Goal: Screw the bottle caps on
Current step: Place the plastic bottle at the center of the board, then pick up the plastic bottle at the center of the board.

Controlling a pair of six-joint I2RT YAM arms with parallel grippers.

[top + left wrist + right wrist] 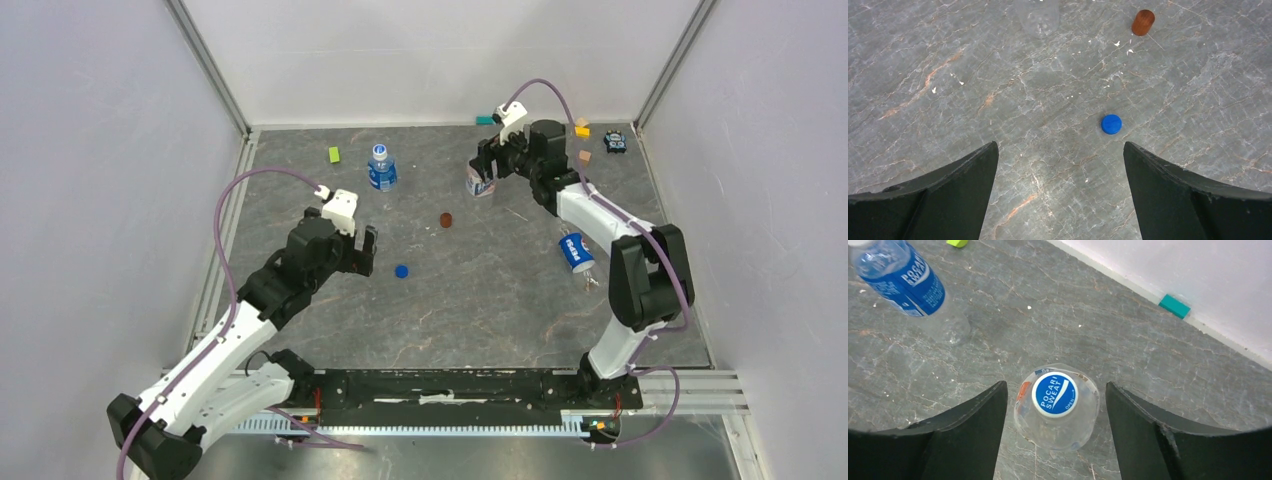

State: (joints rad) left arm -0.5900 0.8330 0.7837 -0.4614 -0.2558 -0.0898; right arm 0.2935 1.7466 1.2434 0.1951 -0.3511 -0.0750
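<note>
A solid blue cap (pixel 401 271) lies loose on the table; in the left wrist view it (pixel 1111 124) is just ahead of my right finger. My left gripper (pixel 364 252) (pixel 1060 150) is open and empty above the table. My right gripper (pixel 487 168) (pixel 1055 386) is open, its fingers on either side of an upright bottle (pixel 480 182) (pixel 1058 415) without touching it. That bottle has a blue-and-white cap (pixel 1054 394) on top. A second upright bottle (pixel 381 168) (pixel 903 277) stands at the back left with a cap on. A third bottle (pixel 575 252) lies on its side at the right.
A dark red-brown short cylinder stands mid-table. A green block (pixel 334 154), a teal block (pixel 484 120) (pixel 1174 306), yellow (pixel 581 130) and tan (pixel 584 157) blocks and a dark toy (pixel 614 142) sit along the back. Walls enclose three sides.
</note>
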